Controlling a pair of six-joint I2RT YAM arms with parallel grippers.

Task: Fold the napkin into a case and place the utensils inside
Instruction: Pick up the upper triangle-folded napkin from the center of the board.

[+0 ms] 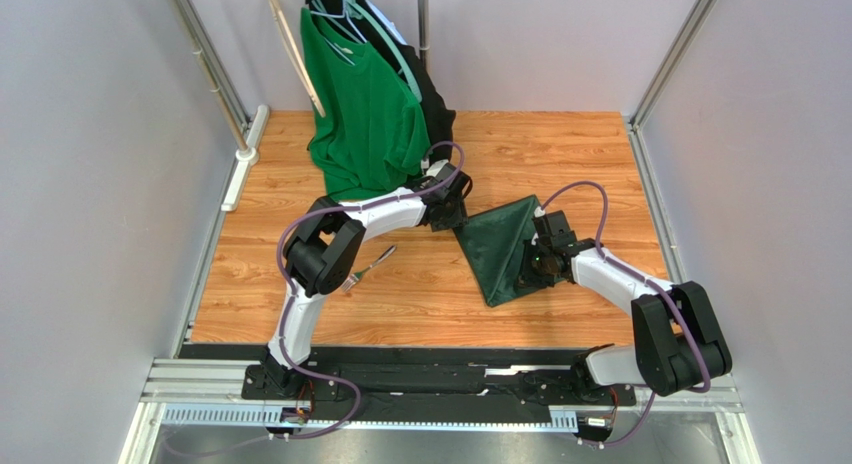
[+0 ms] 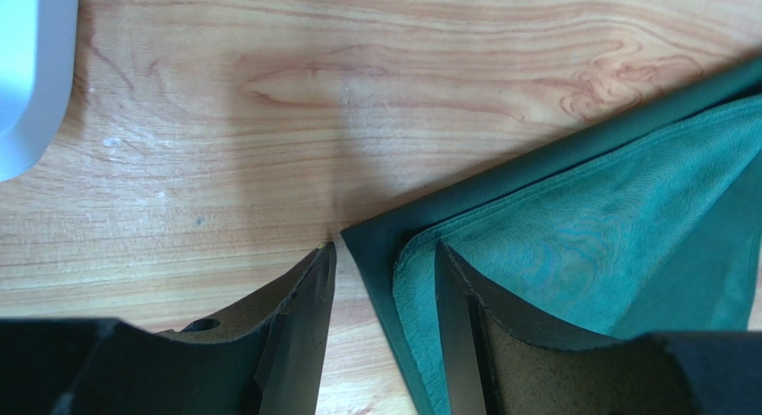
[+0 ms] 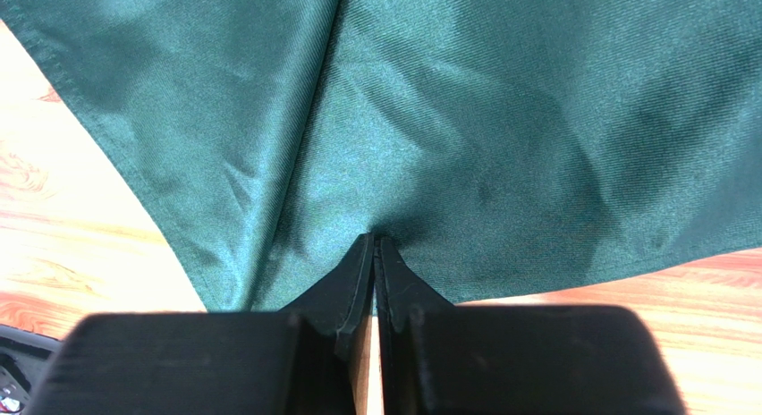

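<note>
The dark green napkin (image 1: 500,246) lies folded into a rough square in the middle of the wooden table. My left gripper (image 1: 447,216) is open at its left corner. In the left wrist view (image 2: 383,249), one finger (image 2: 295,317) is on bare wood and the other (image 2: 501,334) rests on the top layer of the napkin (image 2: 608,209). My right gripper (image 1: 535,259) is shut on the napkin's near right edge. In the right wrist view (image 3: 376,241), creases in the napkin (image 3: 429,102) run into its tips. A silver fork (image 1: 368,267) lies left of the napkin, beside my left arm.
A bright green T-shirt (image 1: 365,104) and a black garment (image 1: 437,102) hang on a rack at the back, draping onto the table behind my left gripper. A white rail (image 1: 240,169) runs along the left edge. Grey walls enclose the table.
</note>
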